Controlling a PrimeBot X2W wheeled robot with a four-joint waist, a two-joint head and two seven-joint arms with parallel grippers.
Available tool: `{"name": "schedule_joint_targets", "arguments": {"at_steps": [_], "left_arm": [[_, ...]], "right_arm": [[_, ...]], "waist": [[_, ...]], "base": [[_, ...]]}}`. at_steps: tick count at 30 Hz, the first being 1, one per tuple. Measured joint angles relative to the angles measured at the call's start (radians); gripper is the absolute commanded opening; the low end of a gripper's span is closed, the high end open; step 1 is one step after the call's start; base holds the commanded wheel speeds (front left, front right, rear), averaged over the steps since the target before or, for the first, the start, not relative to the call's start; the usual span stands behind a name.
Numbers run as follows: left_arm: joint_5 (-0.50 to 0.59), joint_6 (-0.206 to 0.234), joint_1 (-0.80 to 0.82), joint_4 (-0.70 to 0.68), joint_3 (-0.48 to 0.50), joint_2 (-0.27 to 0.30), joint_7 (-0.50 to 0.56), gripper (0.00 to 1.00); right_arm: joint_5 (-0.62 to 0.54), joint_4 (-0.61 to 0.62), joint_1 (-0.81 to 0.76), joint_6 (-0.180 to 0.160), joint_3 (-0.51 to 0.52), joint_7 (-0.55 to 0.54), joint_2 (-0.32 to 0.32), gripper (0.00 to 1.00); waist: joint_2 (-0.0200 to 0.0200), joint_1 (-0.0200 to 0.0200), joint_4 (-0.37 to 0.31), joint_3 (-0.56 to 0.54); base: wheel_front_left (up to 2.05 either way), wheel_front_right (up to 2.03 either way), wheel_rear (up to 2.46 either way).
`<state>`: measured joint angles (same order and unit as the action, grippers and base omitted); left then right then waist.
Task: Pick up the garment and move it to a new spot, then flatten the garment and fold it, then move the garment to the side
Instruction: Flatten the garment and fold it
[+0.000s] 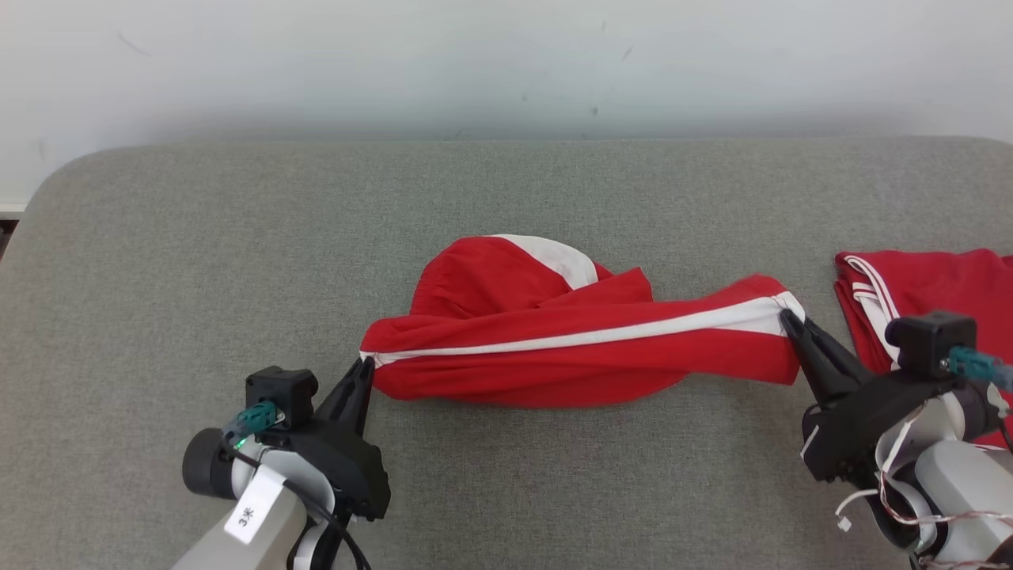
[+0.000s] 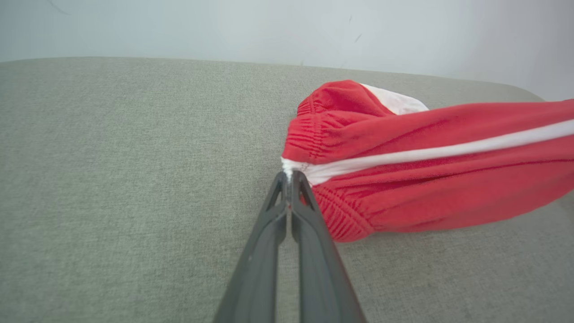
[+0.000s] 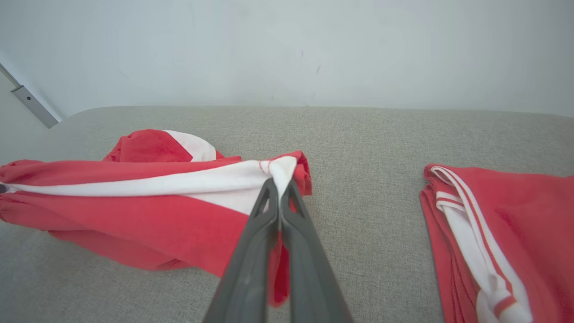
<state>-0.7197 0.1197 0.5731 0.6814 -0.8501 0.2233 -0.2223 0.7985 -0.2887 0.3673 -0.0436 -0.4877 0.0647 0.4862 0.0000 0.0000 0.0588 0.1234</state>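
Red garment (image 1: 554, 348) sits near the middle of the grey padded surface (image 1: 158, 277), drawn out into a long roll that runs left to right across the robot's front. A white stripe (image 1: 601, 332) traces that long axis from end to end. The left gripper (image 1: 367, 366) has its fingers pressed together on the left end, pinching the stripe where it meets the gathered waistband. The right gripper (image 1: 787, 318) is likewise closed, pinching the white corner of the right end. Each arm is therefore at its own end, and the line between the two tips is the garment's axis. The middle sags onto the surface and a loose lump bunches on the far side. A second red garment (image 1: 934, 293), already folded, lies just right of the right gripper, near the held end but apart from it. Judgement: the carry has to keep both ends level and moving together, and free space lies to the left and far side, not the right.
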Motion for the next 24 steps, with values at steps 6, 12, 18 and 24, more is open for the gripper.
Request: {"name": "schedule_joint_targets", "arguments": {"at_steps": [6, 12, 18, 24], "left_arm": [[0.000, 0.000, -0.041, -0.019, 0.002, 0.011, -0.007, 0.00], [0.000, 0.003, -0.065, -0.030, 0.003, 0.008, -0.007, 0.00], [0.000, 0.003, -0.079, -0.045, 0.006, 0.005, -0.007, 0.00], [0.005, 0.004, -0.078, -0.052, 0.008, 0.000, -0.007, 0.00]], "right_arm": [[0.005, -0.013, -0.048, 0.010, 0.000, 0.014, 0.000, 0.00], [0.027, -0.036, -0.087, 0.031, -0.023, -0.004, -0.007, 0.00], [0.032, -0.039, -0.091, 0.035, -0.033, -0.022, -0.012, 0.66], [0.036, -0.057, -0.089, 0.041, -0.047, -0.052, -0.011, 1.00]], "waist": [[0.0000, 0.0000, 0.000, -0.003], [0.0000, 0.0000, 0.000, -0.002], [0.0000, 0.0000, -0.002, 0.007], [0.0000, 0.0000, 0.000, 0.012]], "base": [[0.00, 0.00, 0.00], [0.00, 0.00, 0.00], [0.00, 0.00, 0.00], [0.00, 0.00, 0.00]]}}
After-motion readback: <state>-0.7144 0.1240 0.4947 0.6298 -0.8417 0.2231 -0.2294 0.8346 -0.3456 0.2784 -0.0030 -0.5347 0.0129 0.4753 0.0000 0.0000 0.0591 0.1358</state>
